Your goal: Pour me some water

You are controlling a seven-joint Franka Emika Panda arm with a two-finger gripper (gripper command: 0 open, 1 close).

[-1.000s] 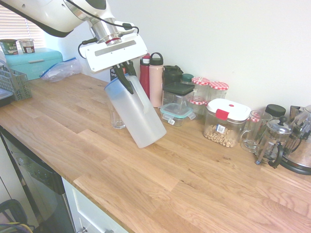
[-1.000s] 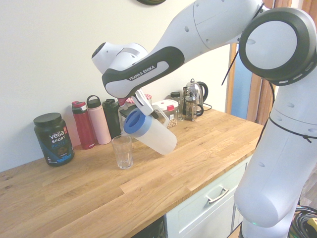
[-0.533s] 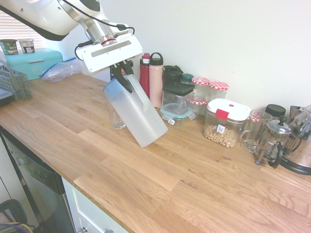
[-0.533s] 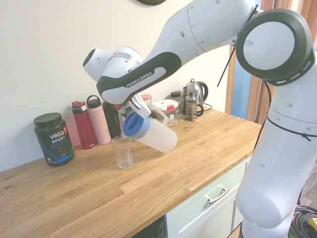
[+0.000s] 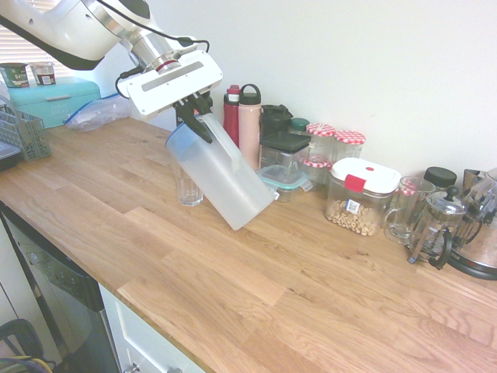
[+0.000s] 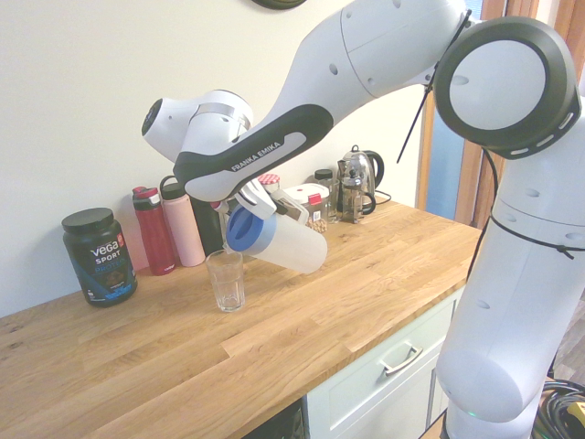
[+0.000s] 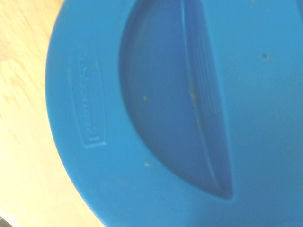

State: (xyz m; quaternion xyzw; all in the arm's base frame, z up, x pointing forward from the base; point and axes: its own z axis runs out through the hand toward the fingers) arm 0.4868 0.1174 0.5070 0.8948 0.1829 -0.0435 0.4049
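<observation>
A translucent white pitcher (image 5: 221, 179) (image 6: 288, 245) with a blue lid (image 6: 245, 230) (image 7: 170, 113) hangs tilted over the wooden counter (image 5: 233, 272), lid end still uppermost and leaning toward a clear drinking glass (image 5: 189, 186) (image 6: 226, 280). My gripper (image 5: 196, 116) (image 6: 260, 197) is shut on the pitcher's handle near the lid. The lid's edge sits just above the glass's rim. No stream of water can be made out. In the wrist view the blue lid fills nearly the whole picture.
Along the wall stand a red bottle (image 5: 231, 120), a pink bottle (image 5: 249, 128), jars and food containers (image 5: 363, 196), a French press (image 5: 436, 225) and a kettle (image 5: 481, 241). A dark Vega tub (image 6: 100, 255) stands at one end. A dish rack (image 5: 22, 134) and teal box (image 5: 54, 99) sit at the far left.
The arm has shifted a little toward the glass and tipped the pitcher further, so its lid end is lower and closer over the glass.
</observation>
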